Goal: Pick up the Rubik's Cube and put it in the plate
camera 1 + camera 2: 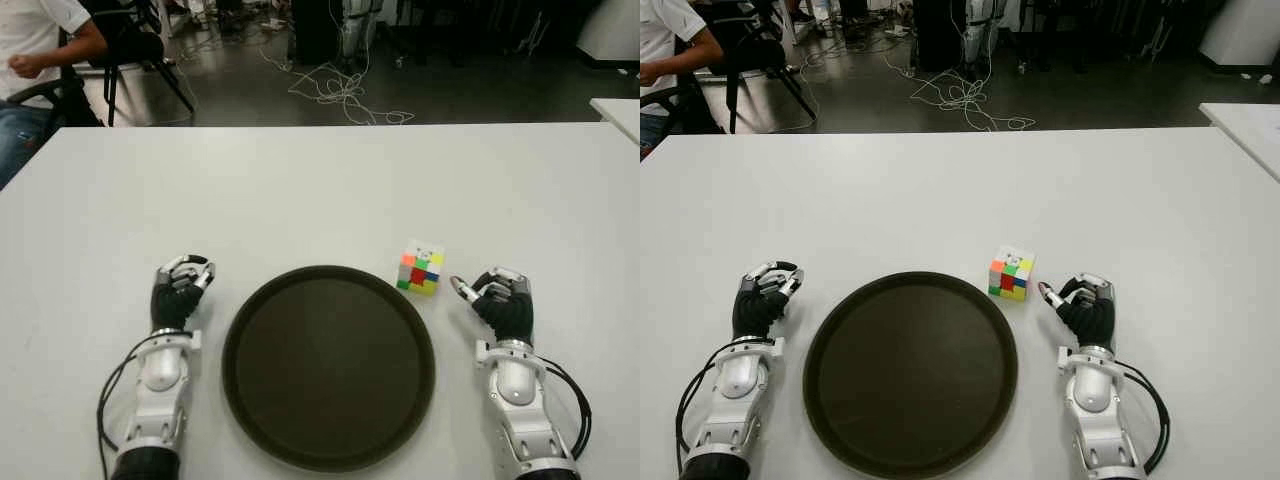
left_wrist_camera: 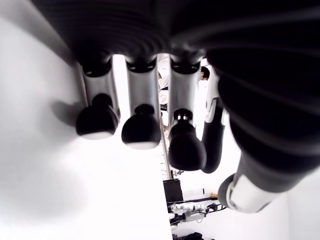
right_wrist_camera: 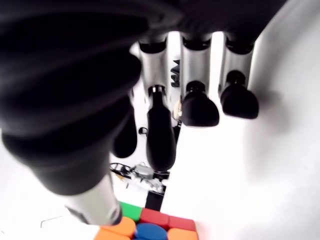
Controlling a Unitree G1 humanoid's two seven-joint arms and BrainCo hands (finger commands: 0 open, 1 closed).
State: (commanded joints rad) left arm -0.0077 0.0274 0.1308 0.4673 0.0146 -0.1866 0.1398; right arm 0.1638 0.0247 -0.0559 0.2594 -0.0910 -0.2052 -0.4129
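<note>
The Rubik's Cube (image 1: pixel 420 267) stands on the white table (image 1: pixel 300 190), just past the right far rim of the dark round plate (image 1: pixel 328 370), which holds nothing. My right hand (image 1: pixel 492 292) shows to the right of the cube, a short gap away, its thumb pointing toward it. Its fingers (image 3: pixel 200 107) hang loosely bent over the table, and the cube (image 3: pixel 145 227) shows beyond the thumb. My left hand (image 1: pixel 183 280) shows to the left of the plate, fingers (image 2: pixel 140 132) relaxed and holding nothing.
A person (image 1: pixel 30 50) sits on a chair beyond the table's far left corner. Cables (image 1: pixel 340 90) lie on the dark floor behind the table. The corner of another white table (image 1: pixel 620 112) shows at the far right.
</note>
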